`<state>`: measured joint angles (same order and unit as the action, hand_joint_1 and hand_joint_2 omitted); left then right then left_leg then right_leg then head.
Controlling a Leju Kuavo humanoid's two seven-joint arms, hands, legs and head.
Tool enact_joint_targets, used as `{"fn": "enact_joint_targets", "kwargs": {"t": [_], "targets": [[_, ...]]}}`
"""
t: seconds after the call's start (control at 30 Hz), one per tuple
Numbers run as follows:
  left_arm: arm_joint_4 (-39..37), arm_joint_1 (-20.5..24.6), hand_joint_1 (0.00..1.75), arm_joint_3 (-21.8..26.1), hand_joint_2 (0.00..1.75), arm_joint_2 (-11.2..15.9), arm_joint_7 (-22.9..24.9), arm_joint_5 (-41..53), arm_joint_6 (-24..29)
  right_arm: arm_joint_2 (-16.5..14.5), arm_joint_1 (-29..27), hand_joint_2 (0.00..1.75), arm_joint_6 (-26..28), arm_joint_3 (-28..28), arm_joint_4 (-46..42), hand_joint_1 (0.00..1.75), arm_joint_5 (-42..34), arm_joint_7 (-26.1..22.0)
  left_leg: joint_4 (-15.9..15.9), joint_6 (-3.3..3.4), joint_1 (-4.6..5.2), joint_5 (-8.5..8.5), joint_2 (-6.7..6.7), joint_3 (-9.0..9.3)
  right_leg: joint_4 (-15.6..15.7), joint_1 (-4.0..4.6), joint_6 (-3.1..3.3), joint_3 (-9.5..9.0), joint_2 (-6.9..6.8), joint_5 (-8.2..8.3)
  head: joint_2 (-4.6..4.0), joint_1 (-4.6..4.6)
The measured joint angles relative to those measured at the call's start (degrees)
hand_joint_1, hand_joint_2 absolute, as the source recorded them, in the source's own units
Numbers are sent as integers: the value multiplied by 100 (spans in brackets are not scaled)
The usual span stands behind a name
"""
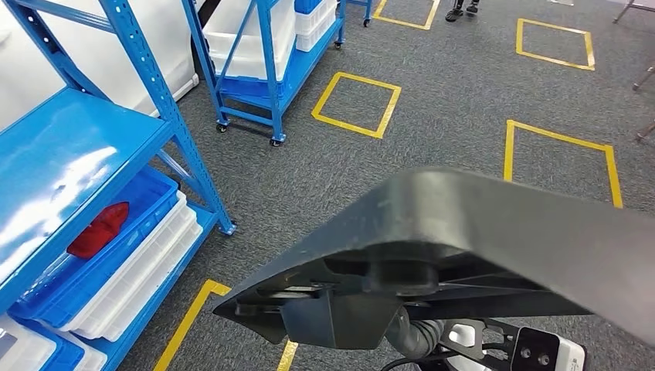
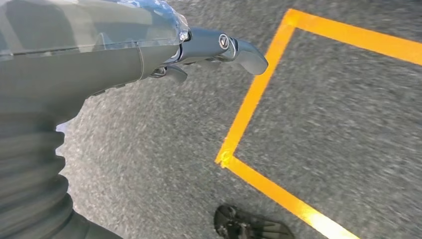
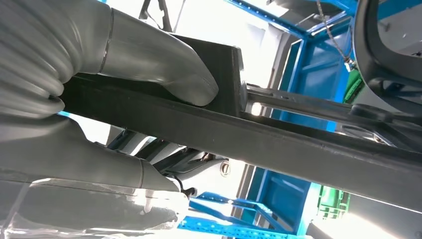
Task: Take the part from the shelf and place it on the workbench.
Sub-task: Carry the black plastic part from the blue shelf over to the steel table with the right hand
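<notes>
A large dark grey moulded part [image 1: 494, 224] hangs close in front of me in the head view, covering the lower right of the picture above the floor. In the right wrist view my right hand [image 3: 74, 149] grips this part [image 3: 298, 149], with the thick grey thumb [image 3: 164, 69] pressed on one side of its long bar and the palm on the other. My left hand [image 2: 149, 55] hangs over the grey carpet, holding nothing, its dark fingers [image 2: 239, 50] stretched out.
A blue shelf [image 1: 69, 154] stands at the left with a blue bin holding a red item [image 1: 100, 228] and white trays [image 1: 147, 270]. A wheeled blue rack [image 1: 263, 69] stands farther back. Yellow tape squares [image 1: 357, 104] mark the carpet. A person's feet [image 1: 462, 11] show far ahead.
</notes>
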<state>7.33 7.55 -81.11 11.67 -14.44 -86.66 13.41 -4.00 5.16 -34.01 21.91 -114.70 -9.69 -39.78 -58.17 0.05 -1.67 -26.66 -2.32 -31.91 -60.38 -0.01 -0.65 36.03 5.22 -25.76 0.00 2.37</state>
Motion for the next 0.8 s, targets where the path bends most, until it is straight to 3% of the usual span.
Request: {"fn": "enact_joint_targets", "kwargs": {"t": [0.07,0.13,0.17,0.2,0.23,0.3,0.37,0.43,0.5,0.53,0.6,0.67,0.7,0.73,0.77,0.8], "targets": [[-1,-15,0,1,175,-8,5,0,-15,0,65,175,11,26,28,175,-41,-1,28,59,22,-2,178,24,-624,-4,-36,314,-382,-317,0,0],[-1,-30,0,12,175,-21,16,0,-49,5,150,175,46,79,91,175,-113,-2,27,77,46,-18,367,27,-1352,-37,-66,702,-482,-579,0,0],[-1,-27,0,28,175,-33,23,0,-68,12,202,175,69,109,133,175,-163,-1,26,76,52,-27,452,32,-1476,-50,-73,775,-493,-568,0,-1],[-1,-22,0,51,175,-50,27,0,-84,20,265,175,89,139,178,175,-232,-1,26,71,55,-38,531,43,-1373,-58,-73,726,-511,-458,0,-1],[-1,-16,0,80,175,-77,32,0,-96,31,337,175,102,174,222,175,-318,0,26,60,57,-52,603,63,-1016,-58,-58,535,-564,-263,0,-1],[-1,-10,0,136,175,-148,54,0,-108,58,477,175,107,242,301,175,-472,-1,28,21,69,-89,724,109,-180,-8,4,87,-807,29,0,-1],[-1,-14,0,175,175,-225,109,1,-97,95,577,175,108,309,363,175,-535,-2,34,-35,81,-120,823,140,191,59,68,-96,-925,91,0,0],[-1,-9,0,192,175,-306,175,4,-84,146,612,175,122,354,407,175,-545,-1,62,-95,82,-138,916,180,226,77,119,-99,-795,104,0,1],[0,4,0,195,175,-374,227,8,-75,201,609,175,131,372,433,175,-556,-3,-48,-137,64,-248,769,179,317,47,182,-161,-668,141,0,2],[1,0,0,195,175,-397,246,9,-69,220,602,175,125,379,445,175,-561,-5,-266,-150,53,-383,615,95,360,26,212,-197,-604,158,0,2],[1,-38,0,195,175,-424,274,9,-62,251,562,175,108,390,475,175,-556,-8,-1001,-163,41,-728,342,-265,376,18,248,-218,-468,160,0,3],[1,-78,0,195,175,-439,292,9,-50,290,483,175,85,395,509,175,-528,-5,-1552,-180,40,-854,275,-602,360,24,253,-219,-295,148,0,2],[1,-87,0,195,175,-452,295,9,-46,311,441,175,72,396,522,175,-504,-4,-1518,-185,37,-737,267,-634,343,22,245,-221,-203,138,0,3],[1,-89,0,195,175,-468,290,10,-43,331,402,175,60,396,533,175,-480,-4,-1255,-187,30,-519,245,-555,318,14,228,-227,-111,122,0,3],[1,-89,0,194,175,-487,282,14,-42,346,367,175,52,396,540,175,-456,-4,-851,-191,13,-276,165,-403,282,1,205,-230,-25,98,0,3],[1,-88,0,192,175,-515,275,19,-43,361,329,175,48,395,546,175,-430,-4,-473,-196,-9,-107,-1,-249,238,-6,173,-219,57,71,0,3]]}}
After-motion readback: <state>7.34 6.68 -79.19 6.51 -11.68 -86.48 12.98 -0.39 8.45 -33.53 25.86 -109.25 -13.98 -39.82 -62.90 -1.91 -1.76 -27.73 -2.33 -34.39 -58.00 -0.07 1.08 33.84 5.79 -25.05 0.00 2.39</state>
